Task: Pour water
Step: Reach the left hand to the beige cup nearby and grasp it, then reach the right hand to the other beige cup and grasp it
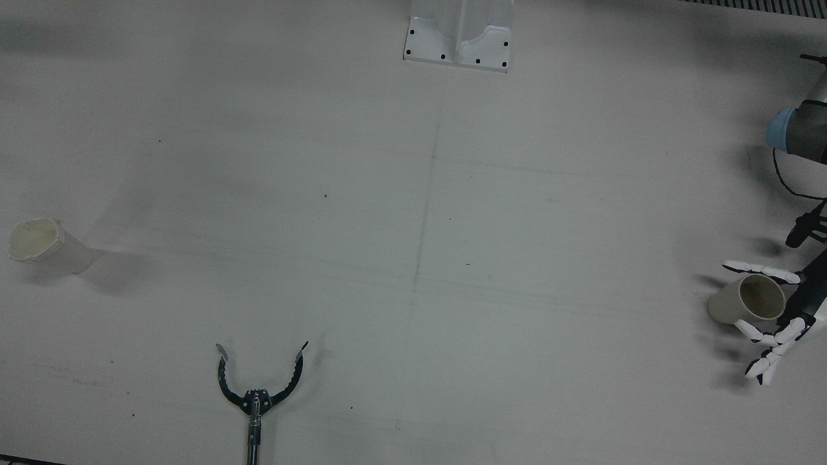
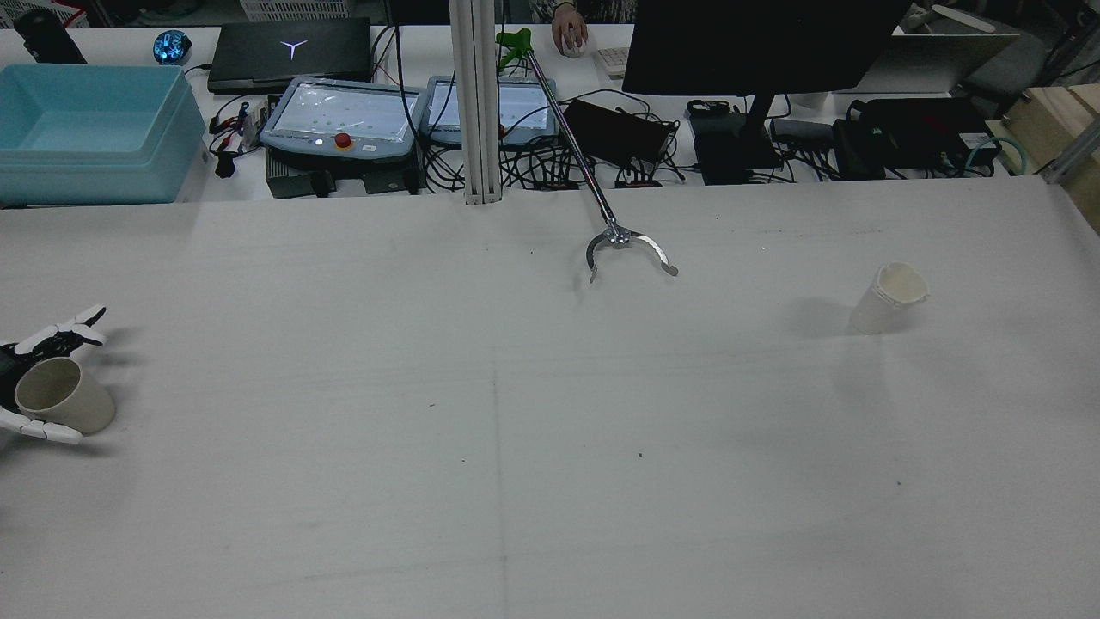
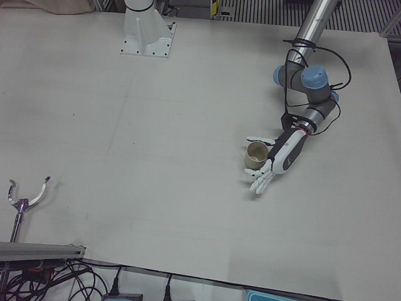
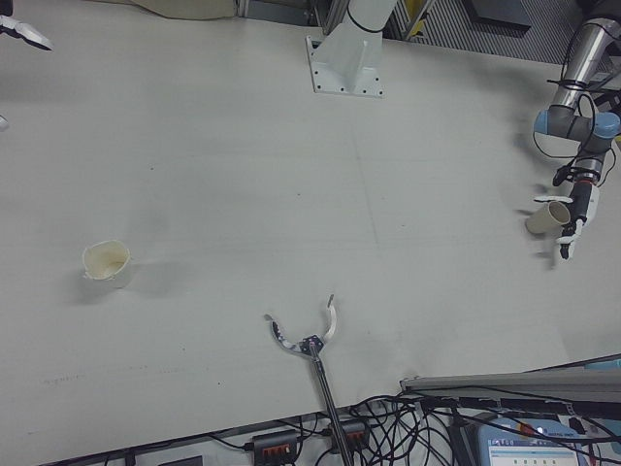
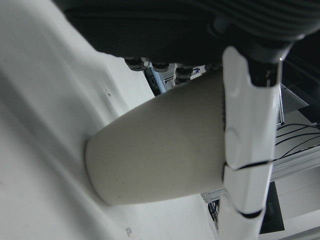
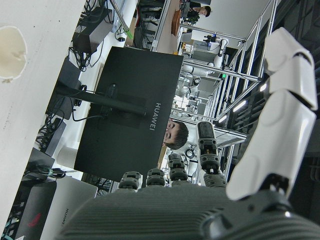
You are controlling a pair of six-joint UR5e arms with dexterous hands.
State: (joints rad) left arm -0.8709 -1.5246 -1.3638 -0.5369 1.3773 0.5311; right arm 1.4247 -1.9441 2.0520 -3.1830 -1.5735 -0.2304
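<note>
At the far left edge of the worktop [image 2: 516,481], as the rear view shows it, the left hand [image 3: 276,164] brackets a brownish paper cup [image 1: 746,301]. The cup stands upright on its base; it only looks tipped in the steep overhead views. White fingers [image 1: 762,268] reach past it on both sides, and the left hand view shows one finger lying along the cup's wall, touching or very nearly so. The fingers are spread rather than curled, so I judge the hand open around the cup, not yet gripping it, with the base still on the surface.

Across the worktop, well apart on the robot's right half, stands the second cup, a white paper cup [image 2: 889,298] with a crumpled rim, also upright. It lies sideways from the left hand along the worktop's long direction, so the brownish cup would have to travel the whole width to reach it. Whether either cup holds water cannot be made out.

Only a fingertip of the right hand [image 4: 24,32] shows at the corner of the right-front view, and its own camera shows the palm with one finger extended and nothing against it; it looks open and empty. A reacher tool [image 1: 258,387], its claw spread, lies between the cups near the operators' edge.
</note>
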